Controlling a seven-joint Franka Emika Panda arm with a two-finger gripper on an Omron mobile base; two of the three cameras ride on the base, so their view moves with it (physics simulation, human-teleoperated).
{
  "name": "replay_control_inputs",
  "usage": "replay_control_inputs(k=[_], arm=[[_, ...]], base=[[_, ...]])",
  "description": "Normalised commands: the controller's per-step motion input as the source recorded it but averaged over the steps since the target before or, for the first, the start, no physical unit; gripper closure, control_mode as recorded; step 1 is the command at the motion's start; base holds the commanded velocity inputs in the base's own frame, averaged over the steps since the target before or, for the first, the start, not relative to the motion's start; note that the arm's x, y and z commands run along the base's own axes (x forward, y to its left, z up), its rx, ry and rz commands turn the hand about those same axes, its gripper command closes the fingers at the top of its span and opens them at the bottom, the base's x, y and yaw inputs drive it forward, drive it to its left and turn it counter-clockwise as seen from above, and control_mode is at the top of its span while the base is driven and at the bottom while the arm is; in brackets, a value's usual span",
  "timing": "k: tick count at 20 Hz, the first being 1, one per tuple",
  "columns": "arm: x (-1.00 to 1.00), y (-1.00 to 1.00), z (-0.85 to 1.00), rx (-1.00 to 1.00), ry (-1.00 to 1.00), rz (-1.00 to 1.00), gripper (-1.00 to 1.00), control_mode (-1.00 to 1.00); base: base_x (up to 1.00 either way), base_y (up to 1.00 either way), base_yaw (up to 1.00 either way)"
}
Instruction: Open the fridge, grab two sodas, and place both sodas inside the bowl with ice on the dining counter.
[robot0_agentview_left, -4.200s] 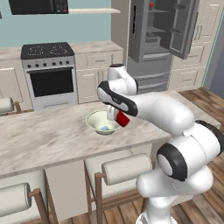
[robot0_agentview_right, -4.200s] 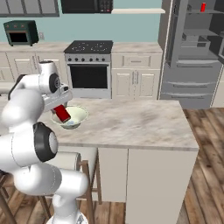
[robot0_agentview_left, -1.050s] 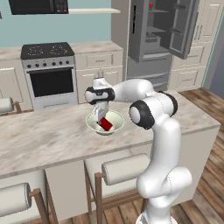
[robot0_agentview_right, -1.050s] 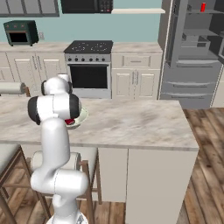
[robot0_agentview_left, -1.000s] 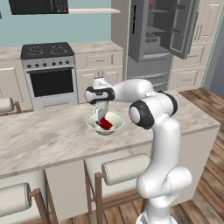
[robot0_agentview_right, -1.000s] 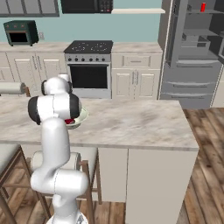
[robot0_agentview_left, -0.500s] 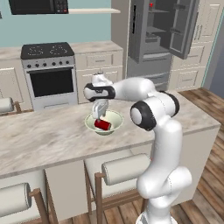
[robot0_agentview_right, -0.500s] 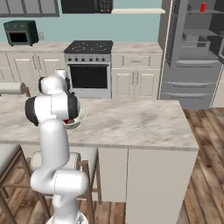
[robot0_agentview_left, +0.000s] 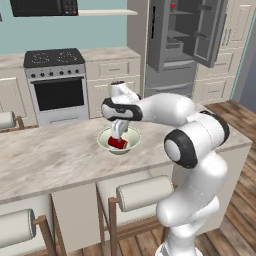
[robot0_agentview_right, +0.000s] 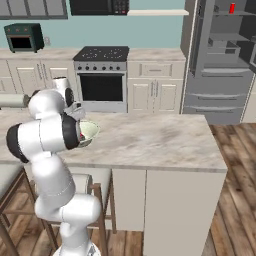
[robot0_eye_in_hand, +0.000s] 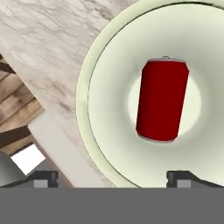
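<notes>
The gripper (robot0_eye_in_hand: 112, 177) hangs just above the bowl (robot0_eye_in_hand: 109, 65) with its fingers spread wide and nothing between them. In the bowl's hollow a plain red soda can (robot0_eye_in_hand: 162, 100) lies on its side, silver rim showing at one end. The bowl is wide, shallow and pale cream-green, resting on the beige marbled dining counter (robot0_agentview_left: 55, 155). Behind, the grey fridge (robot0_agentview_left: 182, 45) stands with a door open, a second red can (robot0_agentview_right: 232, 8) on its top shelf.
</notes>
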Motion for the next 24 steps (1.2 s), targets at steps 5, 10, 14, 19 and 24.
replay_control_inputs(k=[5,10,14,19,24], arm=[[-1.0,-0.64,0.23,0.08,-0.18,-0.05,-1.0,-1.0],[-1.0,-0.74,0.36,0.12,-0.14,-0.1,-1.0,-1.0],[-0.99,-0.81,0.46,0.1,-0.1,-0.16,-1.0,-1.0],[-0.87,-0.73,0.48,0.06,-0.06,-0.23,-1.0,-1.0],[-0.84,-0.5,0.28,0.07,-0.02,-0.33,-1.0,-1.0]], base=[[0.0,0.0,0.0],[0.0,0.0,0.0],[0.0,0.0,0.0],[0.0,0.0,0.0],[0.0,0.0,0.0]])
